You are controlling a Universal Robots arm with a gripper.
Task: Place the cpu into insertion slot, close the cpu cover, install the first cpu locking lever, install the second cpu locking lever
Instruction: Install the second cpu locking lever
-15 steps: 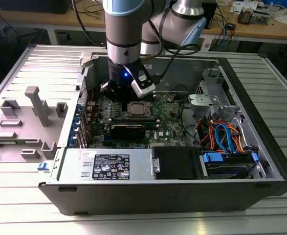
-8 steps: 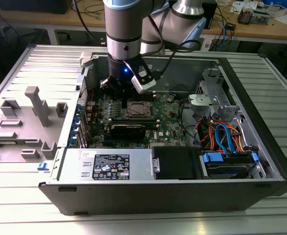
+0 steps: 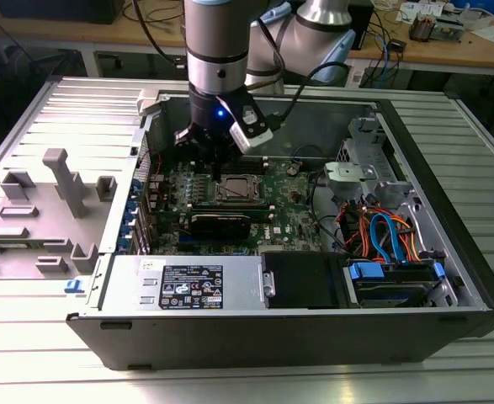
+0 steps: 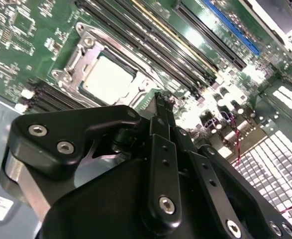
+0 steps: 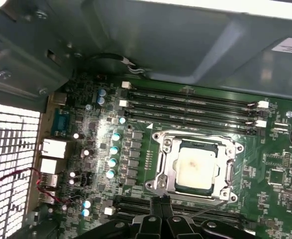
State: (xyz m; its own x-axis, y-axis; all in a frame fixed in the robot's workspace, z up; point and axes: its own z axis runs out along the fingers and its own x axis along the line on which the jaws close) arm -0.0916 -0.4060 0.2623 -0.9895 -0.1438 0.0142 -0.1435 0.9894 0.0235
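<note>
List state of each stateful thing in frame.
Silver-grey square cpu: seated in the insertion slot.
Silver window-frame cpu cover: closed flat over the chip.
Black robot hand: fingers shut, holding nothing, tips just beside the socket.
Grey metal computer case: side open, motherboard exposed.

The black gripper (image 4: 161,99) hangs with fingers (image 4: 160,112) pressed together just beside the slot (image 4: 68,62), where the cpu (image 4: 108,79) sits under the cover (image 4: 136,85).

An electronics lab or workshop: an opened grey desktop computer case (image 3: 255,295) lies on a ribbed aluminium tabletop (image 3: 28,337), with cable-strewn wooden workbenches (image 3: 448,46) at the far side.
</note>
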